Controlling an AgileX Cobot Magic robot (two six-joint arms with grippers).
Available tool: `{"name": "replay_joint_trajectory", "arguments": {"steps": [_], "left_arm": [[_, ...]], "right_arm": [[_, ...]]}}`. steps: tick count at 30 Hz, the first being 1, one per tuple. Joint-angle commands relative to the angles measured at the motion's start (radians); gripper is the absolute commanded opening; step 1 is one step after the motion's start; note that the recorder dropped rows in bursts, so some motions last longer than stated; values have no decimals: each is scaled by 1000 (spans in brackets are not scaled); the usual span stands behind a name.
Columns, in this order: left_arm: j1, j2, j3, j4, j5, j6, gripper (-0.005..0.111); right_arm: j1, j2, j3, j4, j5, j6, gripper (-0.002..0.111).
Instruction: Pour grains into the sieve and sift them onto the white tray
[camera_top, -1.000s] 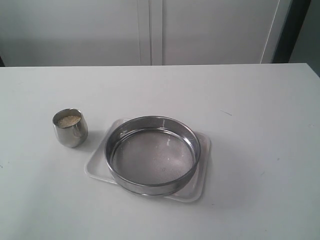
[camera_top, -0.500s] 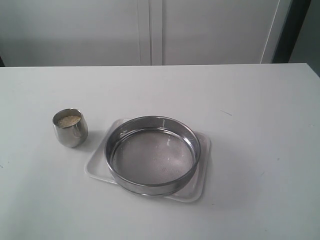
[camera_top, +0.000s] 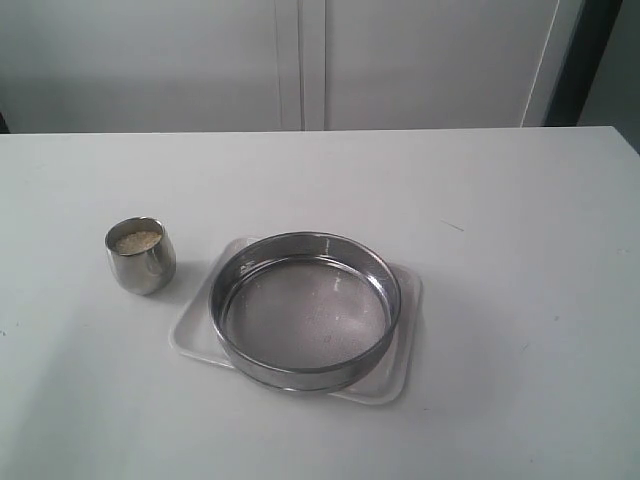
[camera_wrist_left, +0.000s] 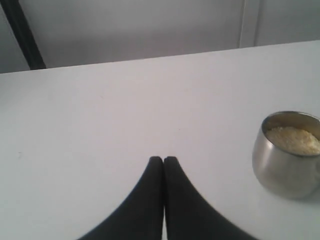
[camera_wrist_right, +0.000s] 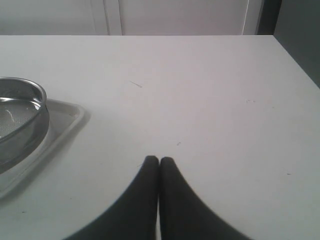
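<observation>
The sieve, a wide steel ring with a mesh bottom, rests on the white tray near the table's middle; its mesh looks bare. The grains fill a small steel cup standing left of the tray. In the left wrist view my left gripper is shut and holds nothing, with the cup and its grains off to one side. My right gripper is also shut on nothing, apart from the sieve and the tray. Neither gripper shows in the exterior view.
The white table runs back to a pale wall with panel seams. A dark vertical strip stands at the far right. The table's right edge shows in the right wrist view.
</observation>
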Motion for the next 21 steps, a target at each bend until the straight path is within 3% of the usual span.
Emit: {"name": "replay_joint_trajectory", "arguments": {"steps": [1,6,21], "left_arm": [[0,116,-5,69,-114,-13,0],[0,258,-10,114,-238,-3,0],[0,599,-192,451,-331,-3,0]], "right_arm": [[1,-5,6,2,-13,-4,0],[1,-5,6,2,-13,-4,0],[1,-5,6,2,-13,-4,0]]}}
